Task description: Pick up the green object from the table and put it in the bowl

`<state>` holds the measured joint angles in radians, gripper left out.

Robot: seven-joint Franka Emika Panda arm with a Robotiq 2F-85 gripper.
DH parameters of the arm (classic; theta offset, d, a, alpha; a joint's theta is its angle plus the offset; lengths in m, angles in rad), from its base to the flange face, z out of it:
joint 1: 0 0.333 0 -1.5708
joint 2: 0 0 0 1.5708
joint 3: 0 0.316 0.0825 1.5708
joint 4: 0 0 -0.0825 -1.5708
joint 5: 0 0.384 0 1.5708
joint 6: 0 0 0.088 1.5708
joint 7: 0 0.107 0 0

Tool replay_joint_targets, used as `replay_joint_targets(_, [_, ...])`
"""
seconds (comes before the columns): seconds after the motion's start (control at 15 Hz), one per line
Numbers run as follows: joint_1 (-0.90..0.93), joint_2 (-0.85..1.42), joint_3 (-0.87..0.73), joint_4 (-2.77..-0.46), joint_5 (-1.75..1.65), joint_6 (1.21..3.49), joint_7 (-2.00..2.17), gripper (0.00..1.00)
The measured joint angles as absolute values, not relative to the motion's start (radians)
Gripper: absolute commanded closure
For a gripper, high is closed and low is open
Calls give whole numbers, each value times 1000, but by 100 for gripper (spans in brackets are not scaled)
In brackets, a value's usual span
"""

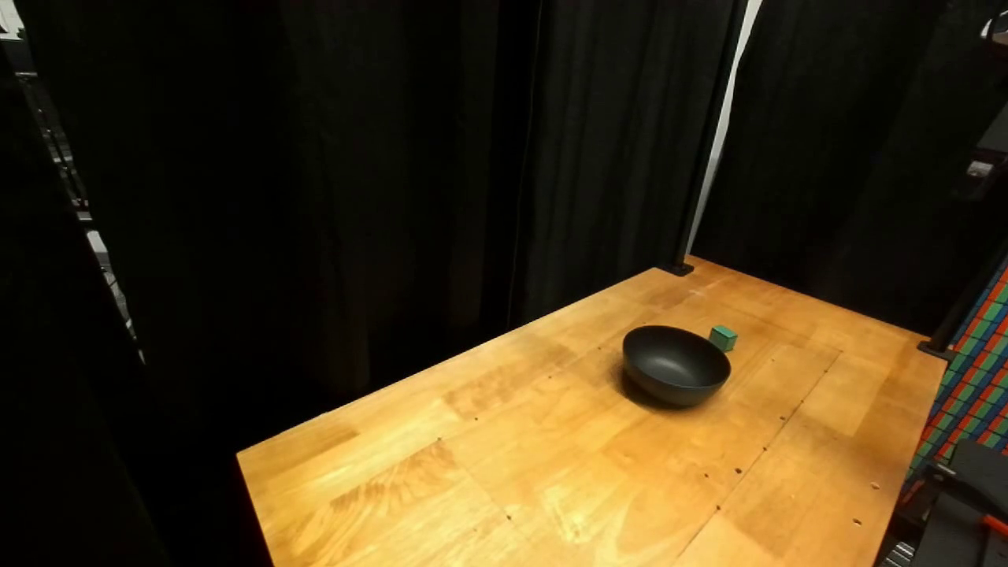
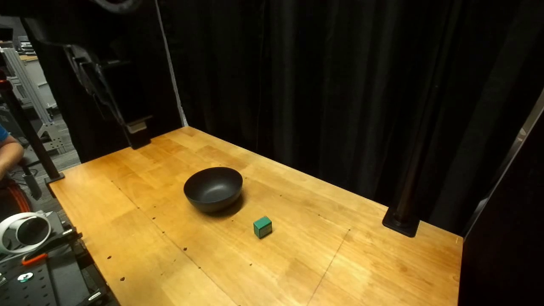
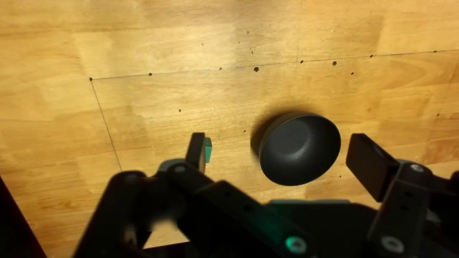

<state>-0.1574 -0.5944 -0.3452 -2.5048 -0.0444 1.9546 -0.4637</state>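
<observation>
The green object (image 1: 723, 339) is a small teal-green block lying on the wooden table (image 1: 551, 457) close beside the black bowl (image 1: 676, 370). In an exterior view the block (image 2: 262, 227) stands apart from the bowl (image 2: 213, 191), and bare table (image 2: 314, 259) shows between them. The bowl looks upright and no contents show in it. My gripper (image 2: 138, 137) hangs above the table. In the wrist view my gripper (image 3: 278, 148) is wide open with nothing between its pads. The bowl (image 3: 299, 150) shows below, between the fingers; the block (image 3: 208, 149) is partly hidden behind the left finger.
Black curtains (image 1: 394, 197) stand behind the table. A black pole base (image 2: 400, 222) sits on the table near its edge. A dark cart (image 2: 59, 272) with a white ring-shaped part (image 2: 8, 229) stands beside the table. A person's arm (image 2: 10, 154) shows at the edge.
</observation>
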Motion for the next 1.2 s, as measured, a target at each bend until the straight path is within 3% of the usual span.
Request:
replay_joint_targets(0.4, [-156, -466, -228, -2454, -78, 2045, -217, 0])
replay_joint_targets(0.73, [-135, -150, -91, -2251, -158, 2098, 16, 0])
replay_joint_targets(1.2, [-149, 294, -113, -1915, -151, 2193, 14, 0])
